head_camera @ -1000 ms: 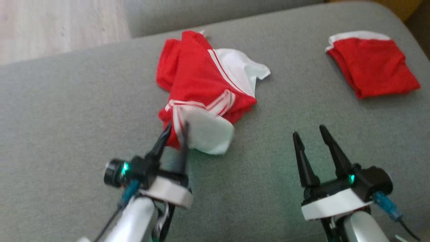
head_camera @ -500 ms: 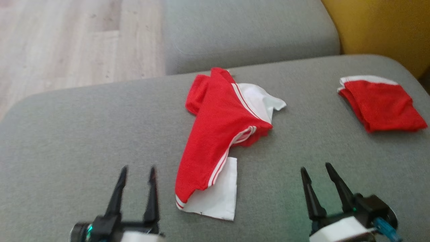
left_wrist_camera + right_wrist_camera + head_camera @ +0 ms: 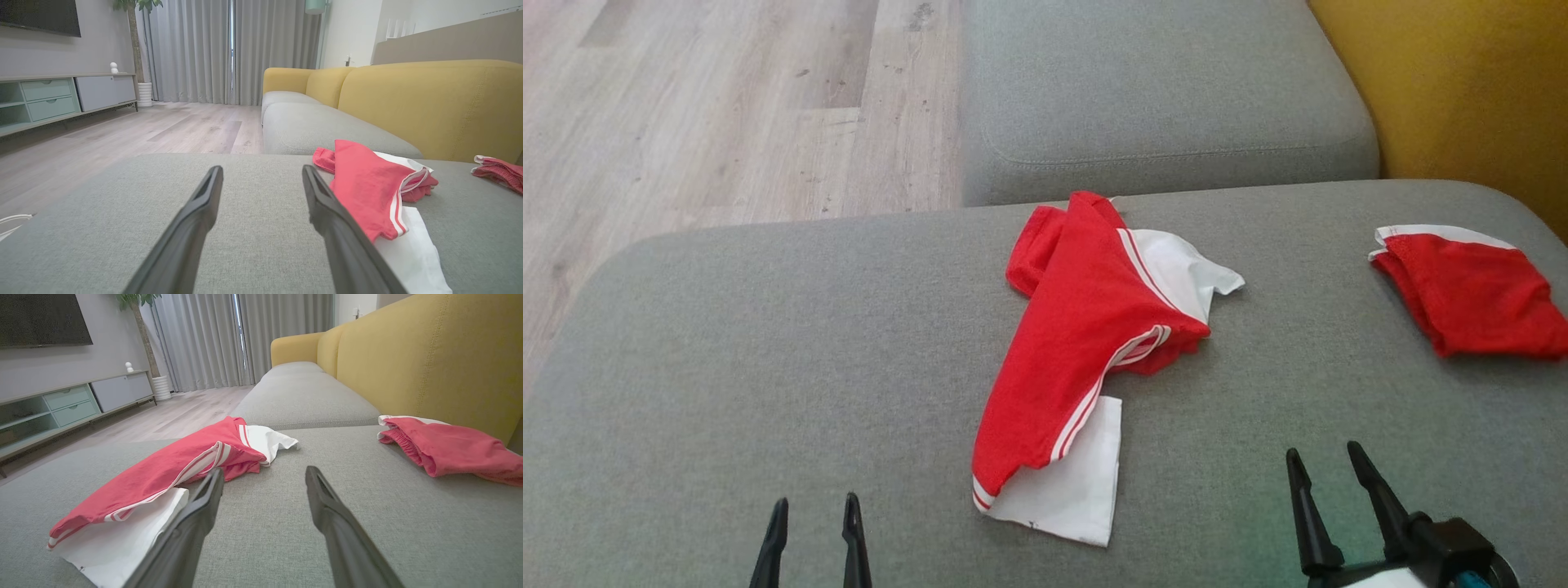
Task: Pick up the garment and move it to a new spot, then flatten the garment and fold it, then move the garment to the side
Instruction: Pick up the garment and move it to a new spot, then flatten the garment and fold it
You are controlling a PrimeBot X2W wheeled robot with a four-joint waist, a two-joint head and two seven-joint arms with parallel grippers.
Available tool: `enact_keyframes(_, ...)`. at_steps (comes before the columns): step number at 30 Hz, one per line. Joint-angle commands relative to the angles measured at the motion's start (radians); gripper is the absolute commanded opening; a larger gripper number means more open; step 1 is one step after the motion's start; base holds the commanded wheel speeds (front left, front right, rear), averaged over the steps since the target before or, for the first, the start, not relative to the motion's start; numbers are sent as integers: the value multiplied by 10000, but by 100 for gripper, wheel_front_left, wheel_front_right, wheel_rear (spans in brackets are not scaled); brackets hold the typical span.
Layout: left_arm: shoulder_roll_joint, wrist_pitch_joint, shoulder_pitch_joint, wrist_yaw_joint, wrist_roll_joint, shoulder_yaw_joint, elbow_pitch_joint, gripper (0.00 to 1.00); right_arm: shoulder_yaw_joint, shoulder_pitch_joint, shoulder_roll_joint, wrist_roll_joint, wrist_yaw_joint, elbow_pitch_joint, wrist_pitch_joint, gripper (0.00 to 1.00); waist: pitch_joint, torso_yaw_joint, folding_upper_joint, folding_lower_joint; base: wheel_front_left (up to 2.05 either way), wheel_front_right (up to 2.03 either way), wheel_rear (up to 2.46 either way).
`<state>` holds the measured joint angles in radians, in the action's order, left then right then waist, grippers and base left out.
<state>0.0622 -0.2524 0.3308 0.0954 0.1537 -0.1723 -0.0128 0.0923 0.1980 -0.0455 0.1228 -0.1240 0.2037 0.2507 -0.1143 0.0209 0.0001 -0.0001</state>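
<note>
1. The left gripper (image 3: 815, 502) has its fingers apart and holds nothing. It sits low over the grey sofa cushion (image 3: 727, 343) and points away from the robot.
2. The right gripper (image 3: 1323, 451) is likewise spread and empty, and points much the same way.
3. Between them, ahead of both, lies the garment (image 3: 1078, 359), red with white stripes and white panels. It lies to the right of the left gripper and to the left of the right gripper.
4. In the left wrist view the garment (image 3: 367, 188) starts just beside the right-hand finger of that gripper (image 3: 261, 171). In the right wrist view the garment (image 3: 163, 469) starts just beside the left-hand finger of that gripper (image 3: 263, 471).
5. Its long axis runs roughly along the fingers' pointing direction. The white corner is nearest, and the bunched red end is farthest, leaning slightly rightward.
6. The garment is crumpled and partly doubled over, so I judge flattening comes next.
7. The left gripper looks somewhat nearer the white corner. The right is better placed for the bunched right edge.
8. A second red garment (image 3: 1470, 294), folded, lies well apart, to the far right of the right gripper.
</note>
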Motion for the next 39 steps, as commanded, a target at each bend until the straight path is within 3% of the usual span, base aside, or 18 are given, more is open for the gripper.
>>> enact_keyframes(1,-114,-93,-378,-35,-117,281,-411,100,195,-276,-52,-10,-67,-363,110,100,-5,19,-1,1,0,0,0)
enact_keyframes(25,-119,-93,-607,-13,87,151,-332,100,217,-359,-48,142,-67,-429,111,100,294,-173,-1,1,0,0,0)
enact_keyframes(31,-119,-93,-1634,-599,-47,-437,55,100,410,-585,-47,51,-67,-594,111,100,917,-588,-1,1,0,0,0)
enact_keyframes(39,-120,-93,-4530,-1471,-464,-2232,1646,100,712,-1066,-47,-15,-67,-839,111,100,2067,-1298,-1,1,0,0,0)
